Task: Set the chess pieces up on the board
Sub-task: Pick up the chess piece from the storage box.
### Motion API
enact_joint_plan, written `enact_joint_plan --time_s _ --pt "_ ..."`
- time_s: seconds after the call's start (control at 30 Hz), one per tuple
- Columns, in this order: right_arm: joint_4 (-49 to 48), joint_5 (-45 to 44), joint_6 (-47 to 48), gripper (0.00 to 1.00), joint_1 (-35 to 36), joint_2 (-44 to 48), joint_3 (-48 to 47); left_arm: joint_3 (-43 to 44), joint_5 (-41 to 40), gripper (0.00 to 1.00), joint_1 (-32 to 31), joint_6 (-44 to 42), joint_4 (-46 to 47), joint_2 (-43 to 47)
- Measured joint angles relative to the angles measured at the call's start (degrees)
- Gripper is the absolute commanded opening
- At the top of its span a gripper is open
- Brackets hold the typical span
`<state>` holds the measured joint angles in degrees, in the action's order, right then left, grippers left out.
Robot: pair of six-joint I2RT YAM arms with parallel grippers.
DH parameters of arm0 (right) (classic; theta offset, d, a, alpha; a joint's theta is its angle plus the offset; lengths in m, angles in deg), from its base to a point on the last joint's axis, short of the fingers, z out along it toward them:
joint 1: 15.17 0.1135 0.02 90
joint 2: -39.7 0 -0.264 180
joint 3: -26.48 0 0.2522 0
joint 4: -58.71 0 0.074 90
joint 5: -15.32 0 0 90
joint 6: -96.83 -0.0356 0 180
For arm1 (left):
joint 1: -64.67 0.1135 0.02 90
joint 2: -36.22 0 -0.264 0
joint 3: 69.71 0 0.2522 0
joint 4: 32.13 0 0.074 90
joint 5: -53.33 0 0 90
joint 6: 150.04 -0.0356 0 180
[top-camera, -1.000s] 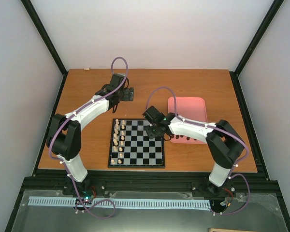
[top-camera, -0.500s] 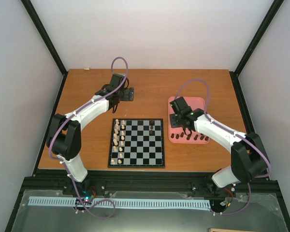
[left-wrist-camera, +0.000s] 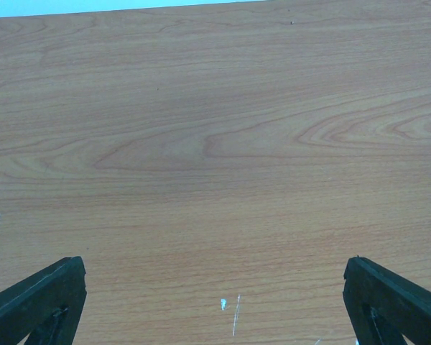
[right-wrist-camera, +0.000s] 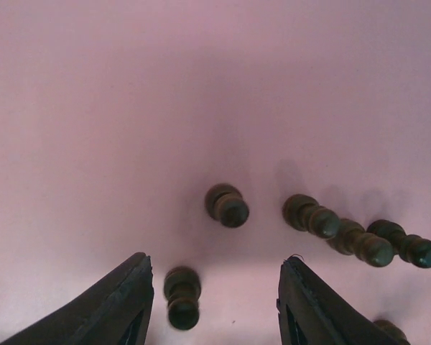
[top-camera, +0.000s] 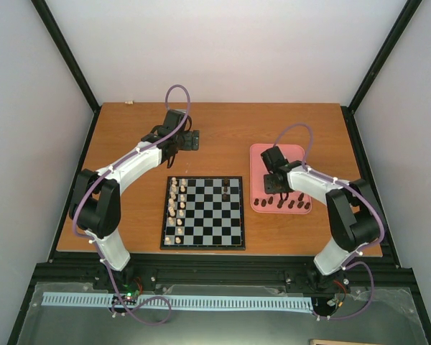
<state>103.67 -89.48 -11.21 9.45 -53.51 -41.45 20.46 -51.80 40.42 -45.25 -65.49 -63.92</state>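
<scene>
Hovering over chess pieces [right-wrist-camera: 227, 205] on the pink tray [right-wrist-camera: 201, 86], right gripper [right-wrist-camera: 215, 267] spread (left gripper [left-wrist-camera: 214, 267] spread too, above the table [left-wrist-camera: 215, 144])

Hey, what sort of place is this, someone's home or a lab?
Probably a lab robot cell: white panels in black framing, left arm and right arm bolted at a wooden table, the board staged on it.

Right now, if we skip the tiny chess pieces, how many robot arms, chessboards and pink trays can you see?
Robot arms: 2, the left arm and the right arm
Chessboard: 1
Pink tray: 1
Total: 4
</scene>
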Motion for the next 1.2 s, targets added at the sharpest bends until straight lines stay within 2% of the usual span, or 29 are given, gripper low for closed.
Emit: enact_joint_plan --time_s 0.77,0.93,1.2 --pt "-4.5 1.1 0.5 0.36 -2.5 -3.7 -1.2 0.6 0.2 1.00 0.0 0.0 -0.5 -2.4" --pt "-4.8 1.1 0.6 0.29 -2.5 -3.7 -1.7 0.9 0.2 1.00 0.0 0.0 -0.6 -2.6" --pt "-5.1 0.8 0.7 0.29 -2.6 -4.8 -2.6 0.9 0.2 1.00 0.0 0.0 -0.7 -2.6"
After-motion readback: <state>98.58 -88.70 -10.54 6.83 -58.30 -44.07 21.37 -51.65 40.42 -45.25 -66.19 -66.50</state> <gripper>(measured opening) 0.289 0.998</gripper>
